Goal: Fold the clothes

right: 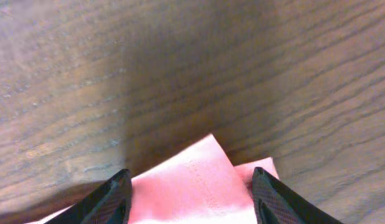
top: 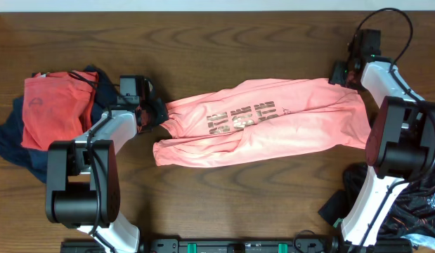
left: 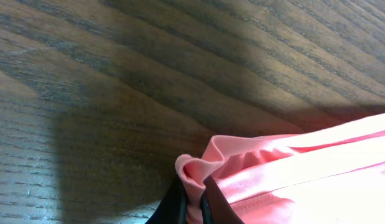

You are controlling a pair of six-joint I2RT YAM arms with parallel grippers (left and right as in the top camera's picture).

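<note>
Salmon-pink T-shirt (left: 304,168) cloth is pinched between the left fingers (left: 218,206), which are drawn tight together on a small bunched fold at the garment's edge, low in the left wrist view. The right fingers (right: 111,199) stand wide apart and grip nothing. A pointed corner of the same shirt lies flat on the worktop (top: 224,204) between them; whether their tips touch the cloth I cannot tell. From overhead, the shirt stretches crosswise over the middle of the dark wooden worktop, gathered lengthwise into a long, wrinkled band with its brownish-gold lettering (top: 242,118) face up near the middle. The left arm meets the band's left end, and the right arm meets its far right corner, well short of the worktop's back edge. Beyond the left arm, at the left side, a red-orange shirt (top: 52,105) lies on top of a dark blue garment (top: 10,140), apart from the pink shirt. At the near right corner a black patterned garment (top: 414,200) lies partly hidden behind the right arm's base.
</note>
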